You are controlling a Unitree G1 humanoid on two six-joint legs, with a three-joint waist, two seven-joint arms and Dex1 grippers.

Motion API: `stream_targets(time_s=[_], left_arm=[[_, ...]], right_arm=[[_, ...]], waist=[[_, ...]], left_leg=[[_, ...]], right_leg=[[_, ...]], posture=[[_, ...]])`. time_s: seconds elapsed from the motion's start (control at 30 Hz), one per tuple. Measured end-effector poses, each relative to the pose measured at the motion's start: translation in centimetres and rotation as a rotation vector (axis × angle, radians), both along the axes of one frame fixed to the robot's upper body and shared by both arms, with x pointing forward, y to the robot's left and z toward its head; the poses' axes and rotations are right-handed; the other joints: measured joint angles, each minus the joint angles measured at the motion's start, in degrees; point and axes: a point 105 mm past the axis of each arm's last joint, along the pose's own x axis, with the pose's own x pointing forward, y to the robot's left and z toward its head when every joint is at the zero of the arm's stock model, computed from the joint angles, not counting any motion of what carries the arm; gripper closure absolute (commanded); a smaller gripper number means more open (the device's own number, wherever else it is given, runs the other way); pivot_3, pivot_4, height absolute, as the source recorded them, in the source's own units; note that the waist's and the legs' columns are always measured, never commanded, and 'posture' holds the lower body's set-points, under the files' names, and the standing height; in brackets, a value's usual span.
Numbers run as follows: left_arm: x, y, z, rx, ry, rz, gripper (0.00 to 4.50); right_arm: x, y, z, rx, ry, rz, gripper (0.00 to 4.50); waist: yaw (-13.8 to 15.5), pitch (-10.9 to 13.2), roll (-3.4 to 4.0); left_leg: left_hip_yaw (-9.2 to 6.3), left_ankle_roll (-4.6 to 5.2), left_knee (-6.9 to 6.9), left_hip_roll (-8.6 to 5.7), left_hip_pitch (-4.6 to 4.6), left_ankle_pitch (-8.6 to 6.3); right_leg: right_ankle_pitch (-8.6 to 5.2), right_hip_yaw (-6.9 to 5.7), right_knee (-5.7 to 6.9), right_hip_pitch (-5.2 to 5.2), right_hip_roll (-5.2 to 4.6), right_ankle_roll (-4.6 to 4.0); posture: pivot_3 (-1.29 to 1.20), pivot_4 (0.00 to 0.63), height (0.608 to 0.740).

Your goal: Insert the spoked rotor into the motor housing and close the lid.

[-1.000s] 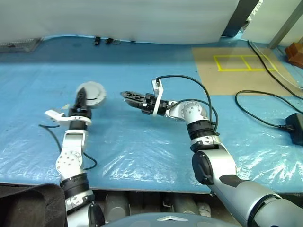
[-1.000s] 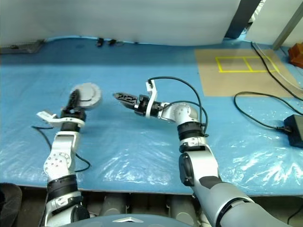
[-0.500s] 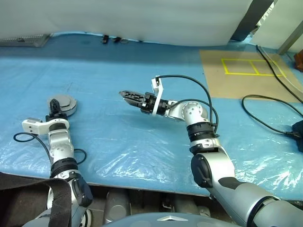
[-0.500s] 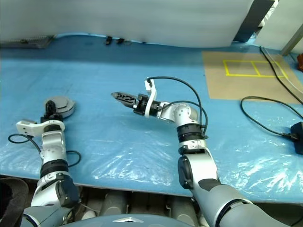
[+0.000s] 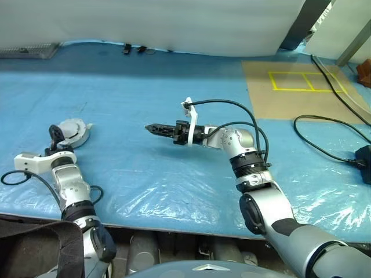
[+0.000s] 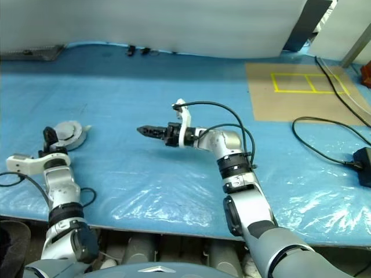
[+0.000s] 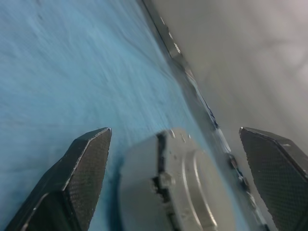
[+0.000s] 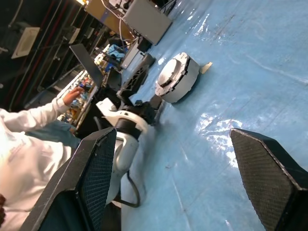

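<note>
Left gripper (image 7: 173, 187) has its jaws spread wide with the motor housing (image 5: 72, 132) sitting between the fingers, apparently not pinched (the wrist view is blurry, so contact is hard to call). The housing lies closed on the blue sheet (image 5: 145, 179), at about 9 o'clock in the head view. Right gripper (image 5: 152, 128) hovers mid-table, jaws wide apart and empty, pointing toward 9 o'clock, well apart from the housing.

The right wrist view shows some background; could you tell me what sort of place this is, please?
Probably a robotics lab or workshop: a blue plastic-covered table, yellow tape marks on a brown sheet, loose black cables, and a person in a white sleeve beside cluttered shelves.
</note>
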Motion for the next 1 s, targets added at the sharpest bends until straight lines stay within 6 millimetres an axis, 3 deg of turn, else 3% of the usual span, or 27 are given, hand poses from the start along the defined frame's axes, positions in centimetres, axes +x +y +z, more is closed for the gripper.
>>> stream_targets(time_s=[0.2, 0.3, 0.4, 0.5, 0.6, 0.7, 1.0], left_arm=[[-1.9, -0.4, 3.7, 0.3, 0.013, -0.037, 0.02], [-1.7, -2.2, 5.5, 0.43, -0.022, -0.142, 0.02], [-0.6, -5.7, 7.4, 0.601, -0.059, -0.319, 0.0], [0.0, -11.7, 8.8, 0.906, -0.076, -0.598, 0.0], [-0.6, -16.6, 7.3, 1.095, -0.075, -0.846, 0.0], [-0.9, -19.0, 5.7, 1.146, -0.059, -0.987, 0.0], [-2.1, -19.9, 4.3, 1.16, -0.038, -1.093, 0.0]], right_arm=[[0.8, -1.3, 0.1, -0.033, -0.183, -0.083, 0.57], [1.0, -2.5, -0.4, -0.054, -0.286, -0.151, 0.57], [0.8, -4.0, -0.4, -0.09, -0.393, -0.193, 0.39], [0.1, -5.5, 0.1, -0.132, -0.525, -0.219, 0.02], [-0.6, -6.9, 0.1, -0.21, -0.643, -0.211, 0.02], [-0.8, -7.9, 0.1, -0.206, -0.65, -0.234, 0.02], [-3.2, -8.8, -0.9, -0.225, -0.667, -0.155, 0.02]], waist=[[0.08, -0.01, -0.07], [0.26, -0.01, -0.08], [0.45, -0.01, -0.09], [0.23, -0.01, -0.08], [-0.25, -0.01, -0.06], [-1.03, 0.0, -0.05], [-1.73, 0.0, -0.02]], left_leg=[[-0.01, 0.01, 0.01, -0.01, 0.04, 0.0], [0.0, 0.01, 0.03, -0.04, 0.02, 0.0], [0.0, 0.02, 0.06, -0.03, 0.05, 0.0], [0.01, 0.02, 0.01, -0.04, 0.14, 0.0], [0.05, 0.03, -0.03, -0.07, 0.17, 0.0], [0.06, 0.02, -0.05, -0.03, 0.19, -0.01], [0.07, 0.04, -0.04, -0.06, 0.21, -0.01]], right_leg=[[-0.08, 0.0, 0.01, 0.02, -0.05, -0.12], [-0.12, 0.0, 0.01, 0.02, -0.09, -0.19], [-0.12, 0.01, 0.04, 0.02, -0.09, -0.19], [-0.13, 0.07, 0.05, 0.03, -0.08, -0.19], [-0.13, 0.14, 0.02, 0.02, -0.07, -0.18], [-0.15, 0.19, 0.1, 0.02, 0.04, -0.21], [-0.15, 0.25, 0.07, 0.03, 0.01, -0.23]], posture=[[0.0, 0.15, 0.74], [0.0, 0.15, 0.74], [0.0, 0.15, 0.74], [0.0, 0.15, 0.74], [0.0, 0.15, 0.74], [0.0, 0.15, 0.74], [0.0, 0.15, 0.74]])
